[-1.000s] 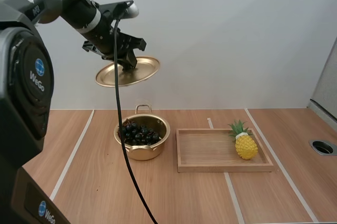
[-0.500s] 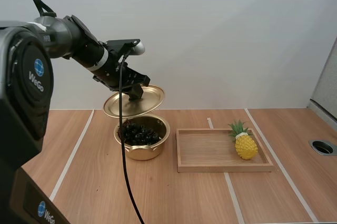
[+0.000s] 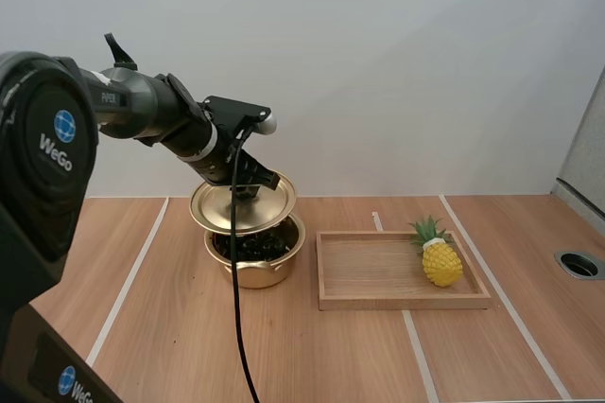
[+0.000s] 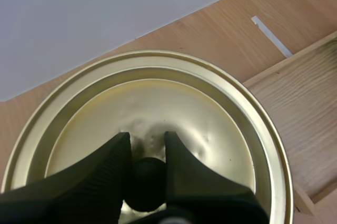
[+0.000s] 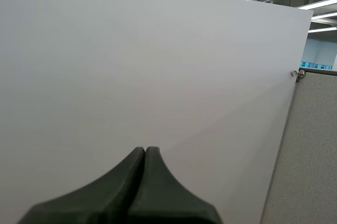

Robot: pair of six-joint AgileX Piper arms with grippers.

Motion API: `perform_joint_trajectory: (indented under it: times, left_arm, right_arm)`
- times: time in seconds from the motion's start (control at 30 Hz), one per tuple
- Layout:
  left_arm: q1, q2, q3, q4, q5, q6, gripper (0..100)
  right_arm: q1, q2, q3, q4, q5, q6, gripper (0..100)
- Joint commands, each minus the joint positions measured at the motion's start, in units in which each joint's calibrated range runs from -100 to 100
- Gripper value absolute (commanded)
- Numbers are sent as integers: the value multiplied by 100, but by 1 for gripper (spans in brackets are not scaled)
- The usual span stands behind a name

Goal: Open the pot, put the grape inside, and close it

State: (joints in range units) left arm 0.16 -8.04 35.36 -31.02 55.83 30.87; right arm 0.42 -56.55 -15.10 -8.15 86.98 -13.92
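High view has the left end effector (image 3: 248,190) clamped on the black knob (image 4: 147,179) of the gold lid (image 3: 236,212), which hangs tilted right under it, just over the pot (image 3: 263,271). Grapes (image 3: 253,248) sit in the pot below that end effector, peeking out under the lid's near edge. Right end effector (image 5: 145,153): fingers pressed together, gripping nothing.

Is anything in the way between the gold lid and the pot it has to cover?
Nothing visible is. The lid hangs tilted just over the pot, its black knob pinched in the left arm's jaws. The grapes lie inside the pot, and none seem to poke above the rim.
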Motion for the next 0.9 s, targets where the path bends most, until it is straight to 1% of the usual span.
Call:
perform_joint_trajectory:
  times: [0.0, 0.23, 0.53, 0.77, 0.87]
  left_arm:
    - [-16, -8, 16, 2, -151, -22, 0]
    - [-19, 207, 16, -37, 183, 25, 0]
    - [-19, 571, 138, -62, 126, 25, 0]
    - [-19, 676, 244, -553, 126, 485, 0]
    - [-19, 747, 331, -561, 112, 580, 0]
  right_arm:
    - [-31, -71, -49, -58, 11, 48, 0]
    - [-31, -71, -49, -37, 10, 48, 0]
    - [-31, -71, -49, -37, 27, 48, 0]
    - [-31, -71, -49, -37, 44, 48, 0]
    - [-31, -71, -49, -37, 79, 48, 0]
